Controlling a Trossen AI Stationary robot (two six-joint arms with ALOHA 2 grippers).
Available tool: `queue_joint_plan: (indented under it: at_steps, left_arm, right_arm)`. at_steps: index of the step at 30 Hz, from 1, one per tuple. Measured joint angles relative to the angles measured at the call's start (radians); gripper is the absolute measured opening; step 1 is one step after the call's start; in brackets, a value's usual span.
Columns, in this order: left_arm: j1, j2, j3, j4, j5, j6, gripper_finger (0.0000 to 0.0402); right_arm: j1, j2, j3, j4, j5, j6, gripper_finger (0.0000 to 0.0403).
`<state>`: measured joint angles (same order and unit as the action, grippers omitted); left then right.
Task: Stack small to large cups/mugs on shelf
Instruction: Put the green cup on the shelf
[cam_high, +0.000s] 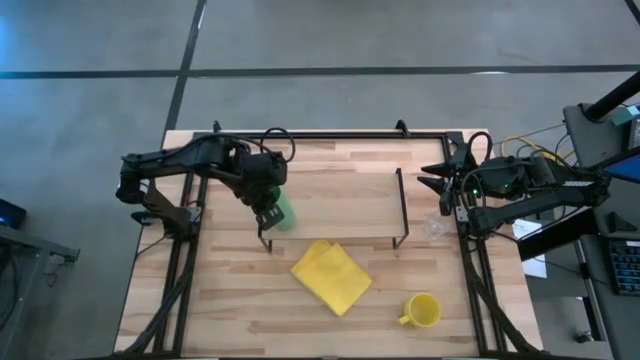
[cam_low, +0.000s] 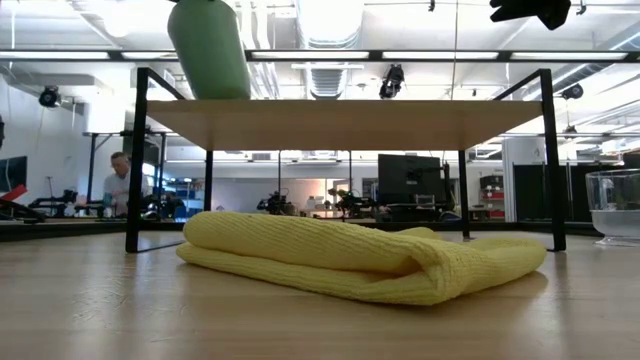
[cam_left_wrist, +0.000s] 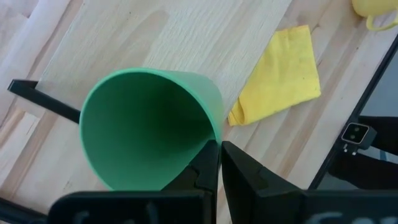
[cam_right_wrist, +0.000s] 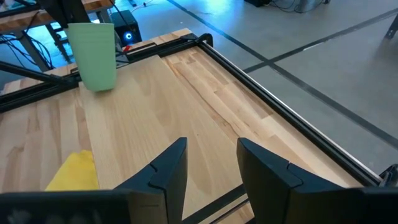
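The green cup (cam_high: 283, 211) is pinched at its rim by the left tool (cam_high: 268, 212), above the shelf (cam_high: 340, 200) corner; the right tool (cam_right_wrist: 211, 165) is spread, empty.

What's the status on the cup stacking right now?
Left tool shut on green cup, at the shelf's left end. Right tool open, waiting at the right end. Glass cup and yellow mug untouched on the table.
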<state>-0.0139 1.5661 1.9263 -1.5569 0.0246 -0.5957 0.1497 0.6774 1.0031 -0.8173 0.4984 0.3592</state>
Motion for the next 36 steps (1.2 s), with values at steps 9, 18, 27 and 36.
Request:
queue_joint_plan:
  at_steps: [9, 18, 27, 36]
  left_arm:
    - [0.001, 0.002, -0.008, 0.034, -0.004, 0.0, 0.0]
    - [0.001, 0.006, -0.024, 0.072, -0.006, 0.0, 0.0038]
    - [0.001, 0.004, -0.025, 0.114, -0.005, -0.001, 0.0065]
    - [0.001, 0.003, -0.025, 0.197, -0.004, -0.001, 0.0066]
  right_arm:
    - [0.0, 0.0, 0.0, 0.0, 0.0, 0.0, 0.0134]
    - [0.0, 0.0, 0.0, 0.0, 0.0, 0.0, 0.0134]
    - [0.0, 0.0, 0.0, 0.0, 0.0, 0.0, 0.0134]
    - [0.0, 0.0, -0.002, 0.0, 0.0, 0.008, 0.0134]
